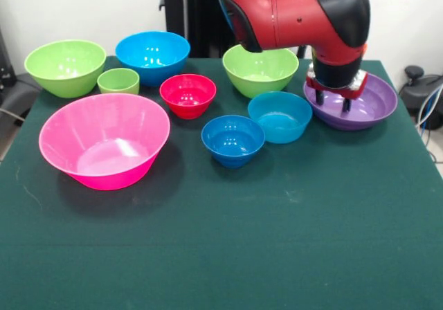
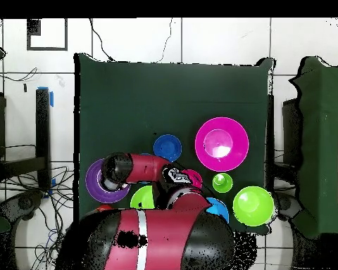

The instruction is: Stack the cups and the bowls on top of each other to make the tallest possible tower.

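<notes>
Gripper point(image 1: 333, 101) over purple bowl point(image 1: 370, 106), fingers apart, holding nothing, no readable writing

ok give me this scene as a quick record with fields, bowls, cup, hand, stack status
hand: hand open, over the wide purple bowl, holding nothing
bowls on table: huge pink bowl, small red bowl, small blue bowl, teal bowl, large blue bowl, two lime-green bowls
cup: short lime-green cup, upright between a lime-green bowl and the large blue bowl
orange cup: mostly hidden by the arm
stack status: nothing stacked yet
surface: green tablecloth
</notes>
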Available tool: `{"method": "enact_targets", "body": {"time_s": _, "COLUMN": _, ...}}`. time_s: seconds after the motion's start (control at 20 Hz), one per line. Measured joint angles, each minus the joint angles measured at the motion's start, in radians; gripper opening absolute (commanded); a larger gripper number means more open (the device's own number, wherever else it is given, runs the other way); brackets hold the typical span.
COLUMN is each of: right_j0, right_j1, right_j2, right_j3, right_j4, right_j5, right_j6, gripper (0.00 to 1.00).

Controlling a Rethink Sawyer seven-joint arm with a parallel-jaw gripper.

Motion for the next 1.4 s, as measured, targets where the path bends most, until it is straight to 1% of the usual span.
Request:
{"method": "enact_targets", "body": {"time_s": 0.45, "right_j0": 0.0, "right_j1": -0.007, "right_j2": 0.027, "right_j3": -0.009, "right_j4": -0.085, "right_j5": 0.0, "right_j6": 0.0, "gripper": 1.0}}
{"method": "enact_targets", "body": {"time_s": 0.5, "right_j0": 0.0, "right_j1": -0.01, "right_j2": 0.033, "right_j3": -0.011, "right_j4": -0.109, "right_j5": 0.0, "right_j6": 0.0, "gripper": 1.0}}
{"method": "enact_targets", "body": {"time_s": 0.6, "right_j0": 0.001, "right_j1": -0.011, "right_j2": 0.036, "right_j3": -0.012, "right_j4": -0.119, "right_j5": 0.0, "right_j6": 0.0, "gripper": 1.0}}
{"method": "enact_targets", "body": {"time_s": 0.7, "right_j0": 0.001, "right_j1": -0.015, "right_j2": 0.046, "right_j3": -0.014, "right_j4": -0.155, "right_j5": 0.0, "right_j6": 0.0, "gripper": 1.0}}
{"method": "enact_targets", "body": {"time_s": 0.85, "right_j0": 0.001, "right_j1": -0.018, "right_j2": 0.055, "right_j3": -0.016, "right_j4": -0.187, "right_j5": 0.003, "right_j6": 0.0, "gripper": 1.0}}
{"method": "enact_targets", "body": {"time_s": 1.05, "right_j0": 0.0, "right_j1": -0.022, "right_j2": 0.081, "right_j3": -0.031, "right_j4": -0.257, "right_j5": 0.026, "right_j6": 0.0, "gripper": 1.0}}
{"method": "enact_targets", "body": {"time_s": 1.4, "right_j0": -0.005, "right_j1": -0.027, "right_j2": 0.116, "right_j3": -0.056, "right_j4": -0.331, "right_j5": 0.044, "right_j6": 0.0, "gripper": 1.0}}
